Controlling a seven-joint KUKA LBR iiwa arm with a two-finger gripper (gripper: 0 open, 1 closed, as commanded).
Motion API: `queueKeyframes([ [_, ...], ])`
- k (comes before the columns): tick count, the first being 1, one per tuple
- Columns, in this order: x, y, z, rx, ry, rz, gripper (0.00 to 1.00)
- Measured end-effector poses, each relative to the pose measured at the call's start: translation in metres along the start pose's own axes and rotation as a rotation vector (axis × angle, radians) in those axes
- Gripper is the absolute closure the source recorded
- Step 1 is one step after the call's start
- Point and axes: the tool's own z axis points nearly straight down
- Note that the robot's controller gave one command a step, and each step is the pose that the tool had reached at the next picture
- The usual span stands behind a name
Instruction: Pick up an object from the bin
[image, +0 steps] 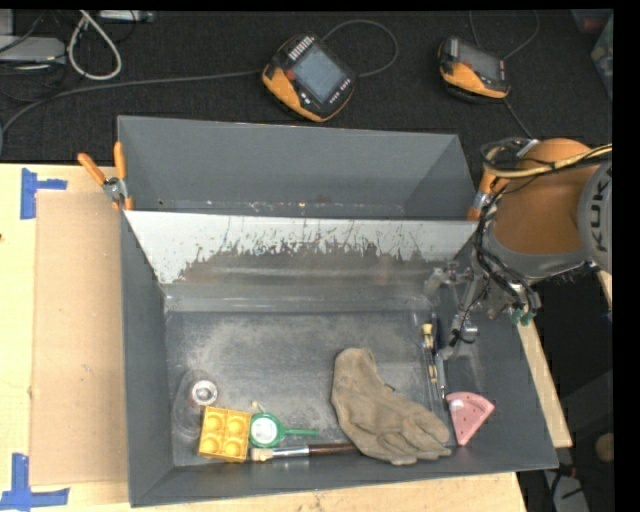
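Evidently poised near the right wall of the grey metal bin (300, 190), the gripper (436, 362), its opening impossible to tell, hangs between a limp beige fabric glove (385, 410) and a pink wedge-shaped piece (468, 415), so it should probably descend straight, centred on one.

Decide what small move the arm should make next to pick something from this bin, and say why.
Probably shift slightly toward the pink wedge and lower: the gripper hangs near the right wall of the bin, between the tan glove and that wedge, the nearest things.
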Motion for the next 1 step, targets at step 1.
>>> queueKeyframes([
  [1, -0.0018, 0.0009, -0.0051, 0.001, -0.007, -0.005, 0.00],
])
